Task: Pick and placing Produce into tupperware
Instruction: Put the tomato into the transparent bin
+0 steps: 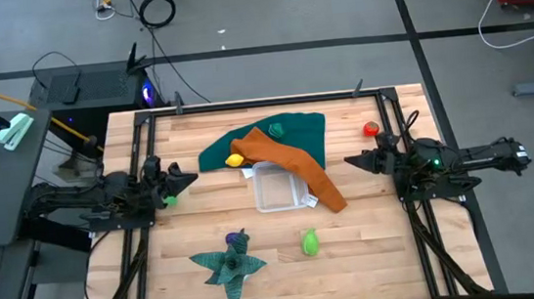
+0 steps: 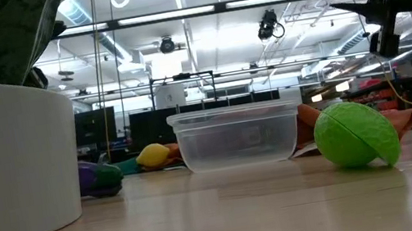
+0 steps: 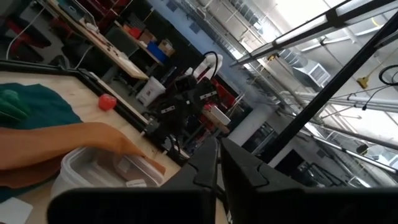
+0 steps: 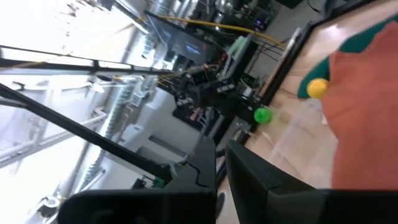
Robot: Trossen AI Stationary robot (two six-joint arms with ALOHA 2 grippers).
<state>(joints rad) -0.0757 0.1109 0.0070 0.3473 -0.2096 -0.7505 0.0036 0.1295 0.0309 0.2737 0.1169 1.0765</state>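
Tupperware point(image 1: 279, 188) mid-table (cloth point(image 1: 298, 165) draped over rim), produce point(image 1: 309, 243) scattered around.

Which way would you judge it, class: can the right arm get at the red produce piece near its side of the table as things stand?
Probably yes. The red produce piece lies alone on bare wood just beside the right gripper, with nothing on or against it. The orange cloth and tupperware sit further toward the middle, out of the path.

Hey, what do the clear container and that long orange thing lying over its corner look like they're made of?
The clear container looks like thin, glossy translucent plastic: the room shows faintly through its walls and its rim catches the light. The long orange thing looks like soft matte cloth: it drapes in folds over the container's corner, with no shine. The exact fabric cannot be told.
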